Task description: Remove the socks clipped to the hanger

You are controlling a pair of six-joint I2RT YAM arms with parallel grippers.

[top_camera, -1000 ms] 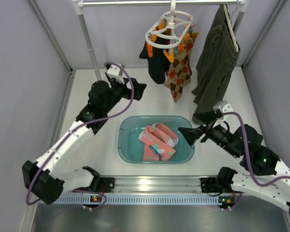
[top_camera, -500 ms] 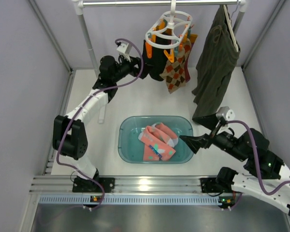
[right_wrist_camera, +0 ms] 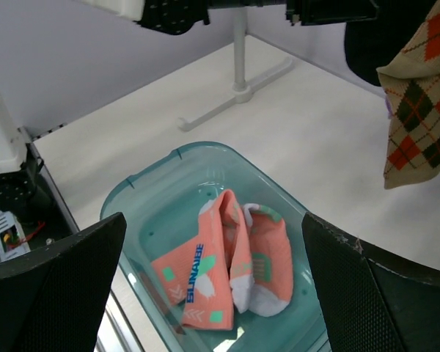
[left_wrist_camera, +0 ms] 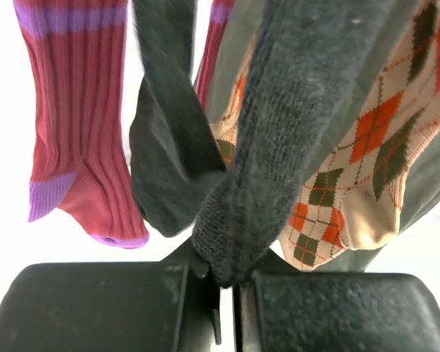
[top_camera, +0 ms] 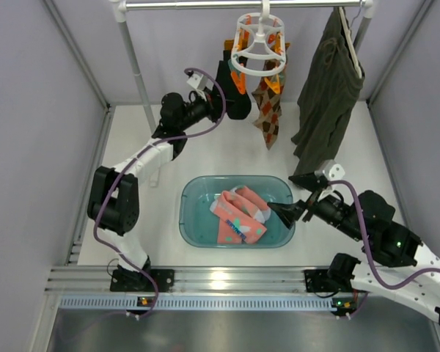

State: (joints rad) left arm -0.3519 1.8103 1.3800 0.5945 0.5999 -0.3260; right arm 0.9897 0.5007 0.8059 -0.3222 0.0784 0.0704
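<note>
The white ring hanger [top_camera: 258, 44] hangs from the top rail with socks clipped under it. My left gripper [top_camera: 221, 104] reaches up to it and is shut on the toe of a black sock [top_camera: 237, 99]. In the left wrist view the left gripper [left_wrist_camera: 226, 275] pinches that black sock [left_wrist_camera: 286, 125], with a second dark sock [left_wrist_camera: 165, 161], a red and purple sock [left_wrist_camera: 77, 139] and an argyle sock [left_wrist_camera: 352, 169] hanging around it. My right gripper [top_camera: 293, 196] stands open at the basin's right rim, holding nothing. Pink socks [right_wrist_camera: 231, 268] lie in the basin.
A teal basin [top_camera: 194, 192] sits mid-table between the arms. A dark olive garment [top_camera: 326, 95] hangs on a pale hanger at the right of the rail. The rack's left post [top_camera: 136, 70] and its foot [right_wrist_camera: 238, 88] stand behind the basin. Grey walls close both sides.
My left arm stretched back to the hanger and its gripper shut on the black sock. The hanger turned and swung. My right gripper stayed about where it was.
</note>
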